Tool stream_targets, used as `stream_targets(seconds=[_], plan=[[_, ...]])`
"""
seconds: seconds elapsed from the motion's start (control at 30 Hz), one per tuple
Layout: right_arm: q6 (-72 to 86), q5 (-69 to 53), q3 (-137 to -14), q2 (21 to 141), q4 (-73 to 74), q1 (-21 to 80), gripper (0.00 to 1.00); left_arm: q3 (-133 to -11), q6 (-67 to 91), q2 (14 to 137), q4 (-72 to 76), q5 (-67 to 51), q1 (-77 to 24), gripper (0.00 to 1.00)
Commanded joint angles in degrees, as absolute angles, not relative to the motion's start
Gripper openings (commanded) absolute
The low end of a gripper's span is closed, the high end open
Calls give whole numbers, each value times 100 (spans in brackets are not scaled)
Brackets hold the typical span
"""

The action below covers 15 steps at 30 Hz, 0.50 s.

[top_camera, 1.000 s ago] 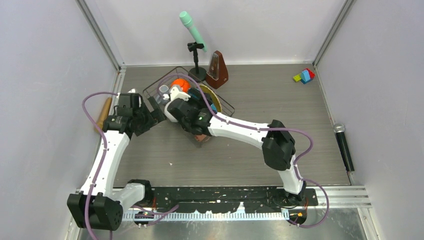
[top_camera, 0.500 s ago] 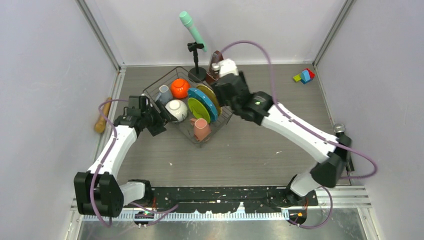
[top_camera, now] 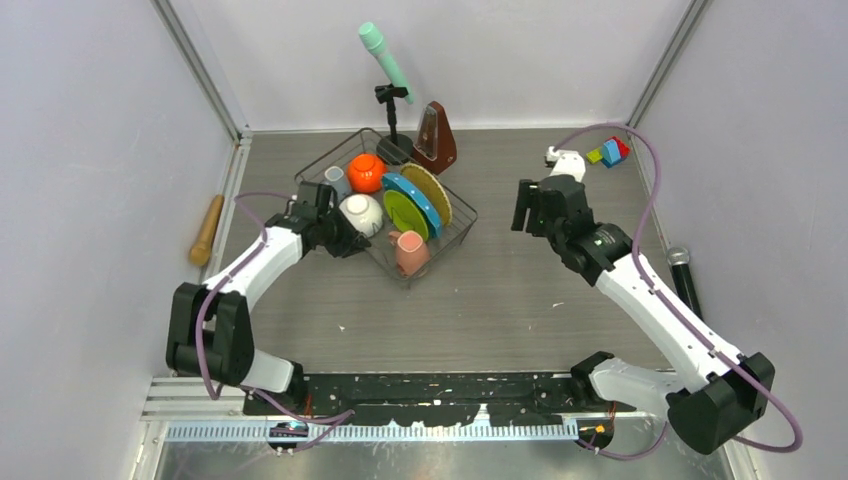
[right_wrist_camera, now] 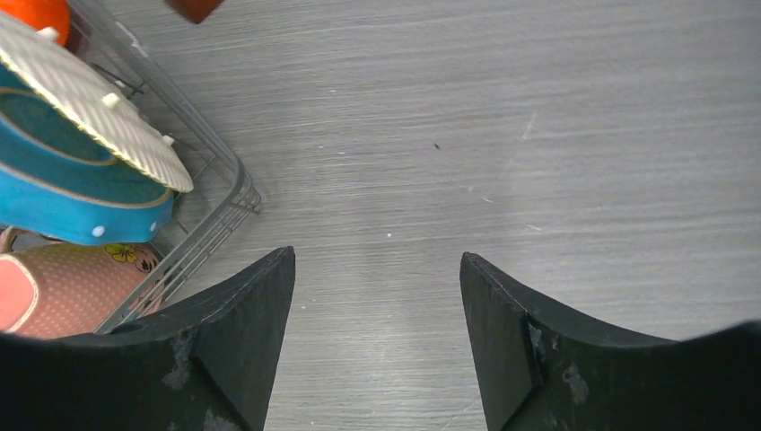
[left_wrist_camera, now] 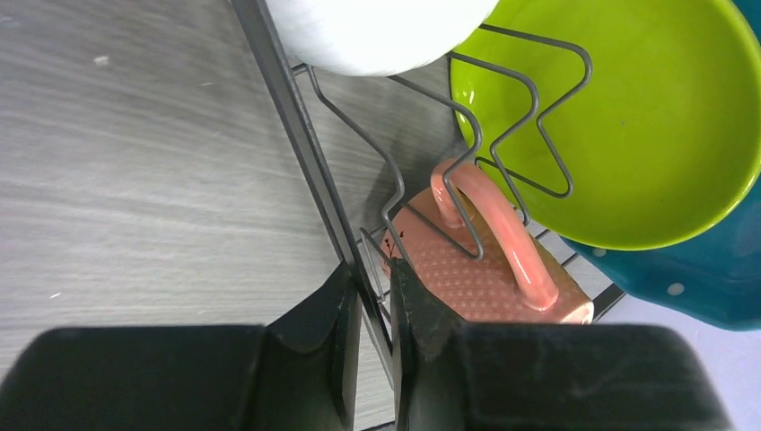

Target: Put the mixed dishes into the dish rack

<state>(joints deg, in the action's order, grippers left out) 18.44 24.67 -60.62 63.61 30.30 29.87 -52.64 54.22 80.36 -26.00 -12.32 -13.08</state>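
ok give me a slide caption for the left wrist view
Left hand pinching the rim wire of the dish rack, with the pinkish-tan mug, lime-green plate and white bowl inside.

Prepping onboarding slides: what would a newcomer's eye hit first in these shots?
The dish rack at the back centre of the table is packed with colour: orange bowl, white bowl, lime-green plate, blue dotted plate, yellow plate and pink mug. The left pincer is closed around the rack's rim wire, while the right pincer hangs open over the table right of the rack.
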Motion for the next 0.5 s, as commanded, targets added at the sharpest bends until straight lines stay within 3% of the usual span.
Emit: stream_targets(seconds=[0.0,0.13,0.33,0.47], plan=[[2341,1843,-5735,6096,2610,2314,73,-5852,5547,8707,-1633,-1215,-1924,15],[2643,1764,-5383,5944,2280,2016,73,-6161,5699,9091,-1438,-1212,-2138,19],[2781,2207,-5086,5962,1900,1932,75,-6405,5391,8824,-2116,-594,-2145,60],[2798,2852,-4831,5894,1467,1870,77,-6280,4941,8016,-2734,153,-2091,69]])
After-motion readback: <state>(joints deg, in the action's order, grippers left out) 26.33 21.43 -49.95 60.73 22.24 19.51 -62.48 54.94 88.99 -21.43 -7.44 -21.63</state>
